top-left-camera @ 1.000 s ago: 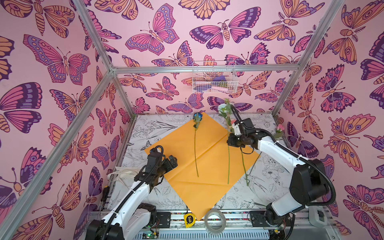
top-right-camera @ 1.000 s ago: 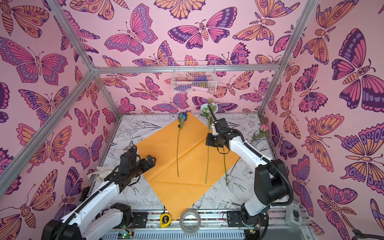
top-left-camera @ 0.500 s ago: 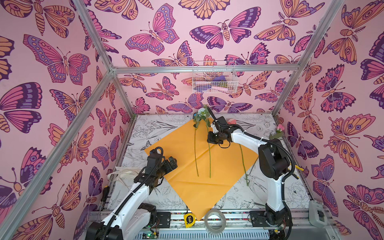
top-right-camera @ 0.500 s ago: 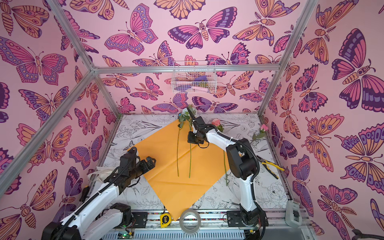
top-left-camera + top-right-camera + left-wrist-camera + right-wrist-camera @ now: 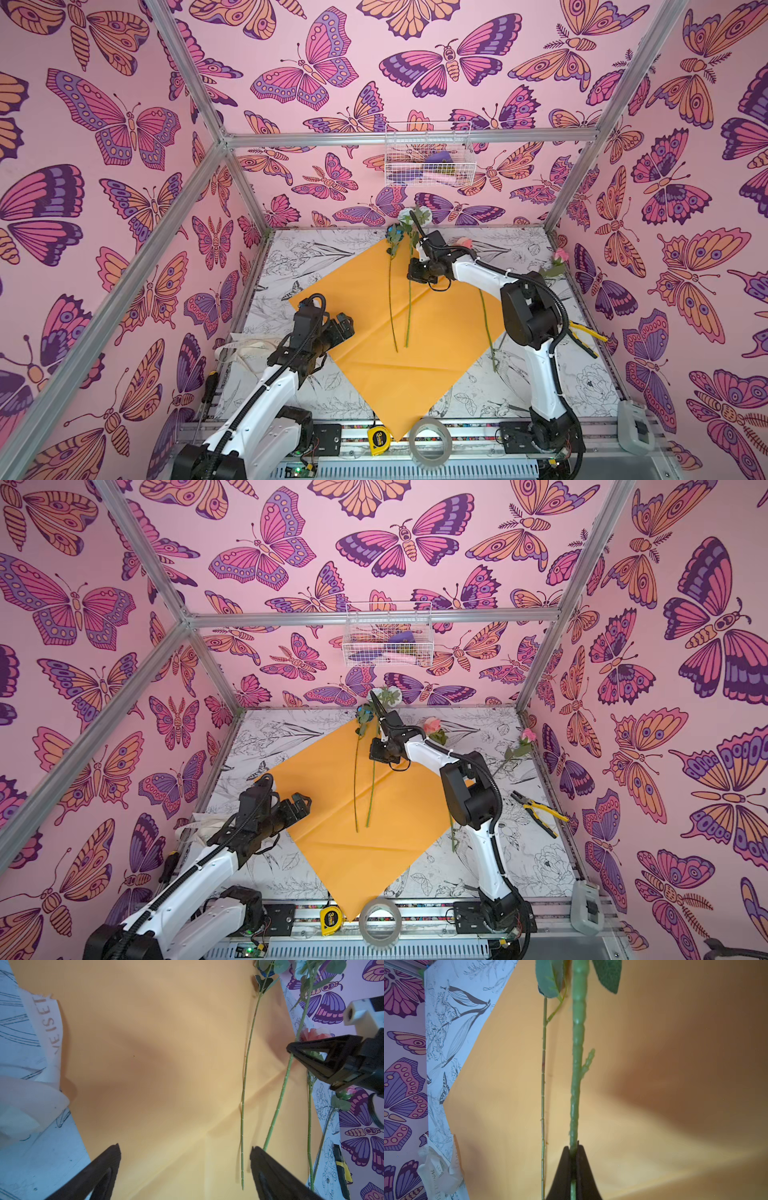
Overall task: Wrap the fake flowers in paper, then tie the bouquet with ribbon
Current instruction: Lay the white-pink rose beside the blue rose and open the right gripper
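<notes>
- Bouquet of fake flowers (image 5: 400, 307) not yet bundled: we see orange wrapping paper (image 5: 440, 332) flat on the table (image 5: 540, 386), stems loose.
- Blue rose (image 5: 393, 233) lies on the paper; white rose (image 5: 578, 1043) stem just beside it.
- Right gripper (image 5: 574, 1152) clamped on the white rose stem.
- Left gripper (image 5: 185, 1147) jaws wide apart, over the paper's left edge.
- Peach rose (image 5: 463, 243) and pink rose (image 5: 561, 254) lie off to the right.
</notes>
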Robot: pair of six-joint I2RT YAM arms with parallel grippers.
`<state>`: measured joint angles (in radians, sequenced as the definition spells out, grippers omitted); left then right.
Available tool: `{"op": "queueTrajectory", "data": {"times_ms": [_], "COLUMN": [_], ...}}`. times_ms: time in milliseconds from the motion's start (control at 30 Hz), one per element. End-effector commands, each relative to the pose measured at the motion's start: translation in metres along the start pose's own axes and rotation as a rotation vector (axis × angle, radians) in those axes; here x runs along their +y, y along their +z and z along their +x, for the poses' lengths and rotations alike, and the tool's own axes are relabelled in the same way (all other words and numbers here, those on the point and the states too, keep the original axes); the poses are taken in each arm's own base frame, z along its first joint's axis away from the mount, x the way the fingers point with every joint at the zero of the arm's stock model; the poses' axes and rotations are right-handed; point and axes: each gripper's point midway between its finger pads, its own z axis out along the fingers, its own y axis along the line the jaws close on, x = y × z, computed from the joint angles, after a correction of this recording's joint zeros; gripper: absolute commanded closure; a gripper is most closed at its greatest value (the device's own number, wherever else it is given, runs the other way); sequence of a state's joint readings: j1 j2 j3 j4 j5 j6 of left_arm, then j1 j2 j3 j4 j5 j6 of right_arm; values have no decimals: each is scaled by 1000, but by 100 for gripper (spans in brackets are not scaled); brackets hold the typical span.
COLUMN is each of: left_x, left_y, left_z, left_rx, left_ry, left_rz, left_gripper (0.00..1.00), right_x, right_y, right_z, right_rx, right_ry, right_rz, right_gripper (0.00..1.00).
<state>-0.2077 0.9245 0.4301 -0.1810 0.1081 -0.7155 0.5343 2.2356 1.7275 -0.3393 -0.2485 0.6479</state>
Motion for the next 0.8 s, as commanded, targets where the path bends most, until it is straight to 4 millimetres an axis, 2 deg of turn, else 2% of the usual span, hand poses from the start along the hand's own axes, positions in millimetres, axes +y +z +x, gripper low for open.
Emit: {"op": "queueTrajectory", "data": {"times_ms": [0, 67, 167, 300, 400, 500, 633, 767], "left_x": [6, 6, 6, 5, 5, 5, 5, 5], "left_y": [1, 0, 1, 0, 0, -1, -4, -6], "left_z": [4, 3, 3, 2, 2, 3, 2, 0], "left_rx": [14, 13, 13, 12, 10, 9, 1, -11], "left_ry": [6, 5, 5, 5, 2, 3, 3, 4], "left_rz": [-17, -19, -19, -16, -14, -9, -8, -8], "left_gripper": [1, 1, 1, 1, 1, 1, 1, 1], "right_x": [4, 0, -5, -8, -7, -8, -16, -49], "right_y": [11, 13, 10, -1, -15, -33, -72, -114], "right_z": [10, 14, 17, 16, 12, 8, 7, 15], "right_rx": [43, 58, 64, 50, 36, 17, -27, -64], "right_ry": [11, 13, 6, -12, -20, -24, -42, -49], "right_rz": [-13, -1, 19, 49, 44, 43, 76, 195], "right_gripper": [100, 96, 81, 68, 64, 63, 63, 65]}}
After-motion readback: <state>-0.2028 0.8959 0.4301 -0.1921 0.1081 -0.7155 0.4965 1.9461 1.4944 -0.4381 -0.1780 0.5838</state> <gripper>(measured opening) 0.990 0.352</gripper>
